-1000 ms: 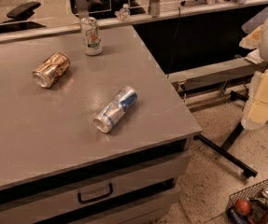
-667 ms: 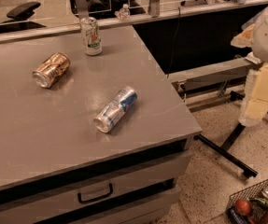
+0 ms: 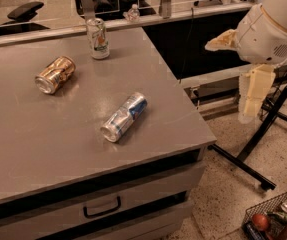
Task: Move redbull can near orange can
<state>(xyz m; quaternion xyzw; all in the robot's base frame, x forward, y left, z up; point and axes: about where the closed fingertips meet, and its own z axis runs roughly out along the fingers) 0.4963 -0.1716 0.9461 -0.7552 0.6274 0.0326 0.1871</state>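
The redbull can (image 3: 124, 116) is slim, silver and blue, and lies on its side near the right front part of the grey table (image 3: 28, 144). The orange can (image 3: 56, 74) is coppery and lies on its side at the left of the table, well apart from the redbull can. My gripper (image 3: 253, 91) hangs off the table's right side, out over the floor, below the white arm housing (image 3: 273, 24). It holds nothing that I can see and is far from both cans.
A white can with a green-orange label (image 3: 98, 38) stands upright at the table's back edge. A drawer with a handle (image 3: 102, 207) is below the tabletop. A black stand leg (image 3: 240, 164) and a wire basket (image 3: 275, 221) are on the floor at the right.
The arm has moved left, further into view and closer to the table's right side. The cans have not moved.
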